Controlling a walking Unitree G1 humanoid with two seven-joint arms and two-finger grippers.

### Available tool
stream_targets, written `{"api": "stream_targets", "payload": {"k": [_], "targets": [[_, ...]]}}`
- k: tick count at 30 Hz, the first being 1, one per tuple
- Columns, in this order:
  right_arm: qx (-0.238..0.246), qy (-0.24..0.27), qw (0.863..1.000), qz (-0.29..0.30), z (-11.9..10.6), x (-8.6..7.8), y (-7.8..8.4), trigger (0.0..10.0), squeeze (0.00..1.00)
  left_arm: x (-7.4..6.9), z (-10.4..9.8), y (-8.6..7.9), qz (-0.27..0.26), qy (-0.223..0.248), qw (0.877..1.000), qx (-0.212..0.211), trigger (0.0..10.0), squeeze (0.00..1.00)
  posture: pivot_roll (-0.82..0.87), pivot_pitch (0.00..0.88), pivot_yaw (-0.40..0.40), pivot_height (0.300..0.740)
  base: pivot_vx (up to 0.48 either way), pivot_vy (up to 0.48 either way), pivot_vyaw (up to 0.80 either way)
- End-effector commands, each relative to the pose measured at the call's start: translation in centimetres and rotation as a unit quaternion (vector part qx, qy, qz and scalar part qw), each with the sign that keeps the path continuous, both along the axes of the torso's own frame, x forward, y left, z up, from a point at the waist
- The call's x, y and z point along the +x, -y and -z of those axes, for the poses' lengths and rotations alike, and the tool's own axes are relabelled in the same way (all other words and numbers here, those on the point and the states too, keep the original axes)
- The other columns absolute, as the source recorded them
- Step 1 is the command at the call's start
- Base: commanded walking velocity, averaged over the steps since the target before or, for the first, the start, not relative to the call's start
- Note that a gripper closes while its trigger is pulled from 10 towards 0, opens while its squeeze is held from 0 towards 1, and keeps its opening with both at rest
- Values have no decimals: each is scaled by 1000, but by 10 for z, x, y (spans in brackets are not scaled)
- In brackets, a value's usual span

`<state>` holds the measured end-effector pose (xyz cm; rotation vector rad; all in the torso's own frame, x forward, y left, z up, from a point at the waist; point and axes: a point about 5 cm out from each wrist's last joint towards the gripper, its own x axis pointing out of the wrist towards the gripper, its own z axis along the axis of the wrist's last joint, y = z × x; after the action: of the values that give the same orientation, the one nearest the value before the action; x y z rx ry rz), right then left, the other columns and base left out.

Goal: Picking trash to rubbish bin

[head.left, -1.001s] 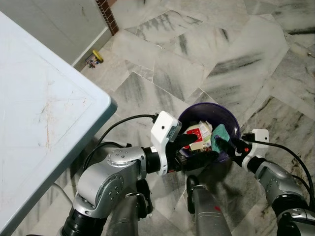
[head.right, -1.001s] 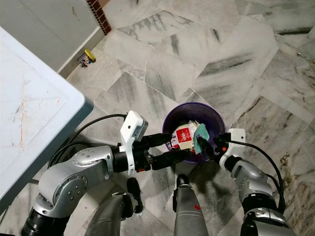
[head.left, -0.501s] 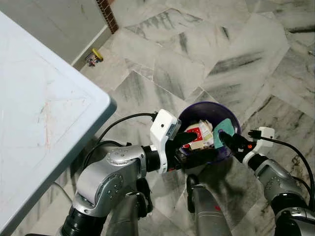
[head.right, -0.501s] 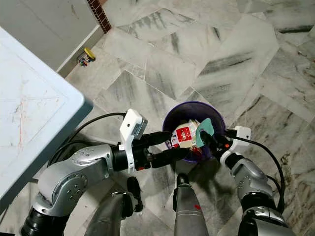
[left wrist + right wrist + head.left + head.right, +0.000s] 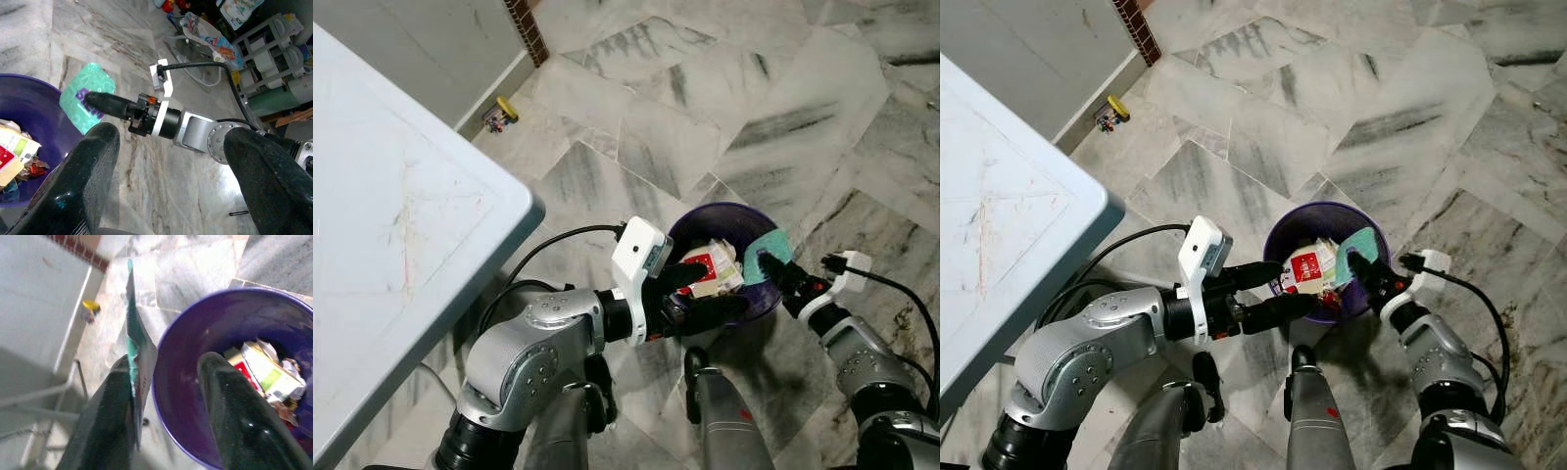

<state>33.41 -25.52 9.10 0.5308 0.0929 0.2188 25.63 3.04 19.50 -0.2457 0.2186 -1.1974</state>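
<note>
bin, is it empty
No, the purple bin holds a red and white carton and other scraps.

The near rim of the purple bin [image 5: 773, 294] is hidden behind the left gripper [image 5: 710, 294]. The printing on the green packet [image 5: 88, 103] beside the bin is too blurred to read. The small yellow thing [image 5: 1116, 110] far from the bin, by the wall, is too small to identify.
</note>
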Motion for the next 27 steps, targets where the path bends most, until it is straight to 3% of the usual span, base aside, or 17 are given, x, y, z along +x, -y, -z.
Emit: {"api": "stream_targets", "payload": {"k": [1, 16, 21, 22, 23, 24, 27], "targets": [[29, -22, 999, 6, 14, -9, 0, 0, 0, -6, 2, 1, 6, -7, 1000, 1, 10000, 0, -97, 578, 137, 740, 0, 0, 0], [93, 5, 995, 19, 5, -6, 4, 0, 0, -7, 2, 1, 8, -8, 1000, 2, 10000, 0, -96, 583, 136, 740, 0, 0, 0], [93, -1, 996, 16, 6, -7, 3, 0, 0, -6, 2, 1, 9, -9, 1000, 1, 10000, 0, -95, 584, 136, 740, 0, 0, 0], [92, -6, 996, 16, 7, -7, 3, 4941, 0, -7, 2, 1, 9, -9, 1000, 1, 10000, 0, -95, 584, 136, 740, 0, 0, 0], [95, -11, 995, 14, 8, -7, 2, 10000, 341, -6, 2, 2, 9, -9, 1000, 1, 10000, 0, -94, 584, 136, 740, 0, 0, 0], [96, -10, 995, 10, 8, -8, 1, 10000, 1000, -6, 2, 2, 9, -9, 1000, 1, 10000, 0, -94, 584, 136, 740, 0, 0, 0], [96, -10, 995, 7, 9, -8, 0, 10000, 1000, -6, 2, 2, 9, -9, 1000, 1, 10000, 0, -96, 584, 135, 740, 0, 0, 0]]}}
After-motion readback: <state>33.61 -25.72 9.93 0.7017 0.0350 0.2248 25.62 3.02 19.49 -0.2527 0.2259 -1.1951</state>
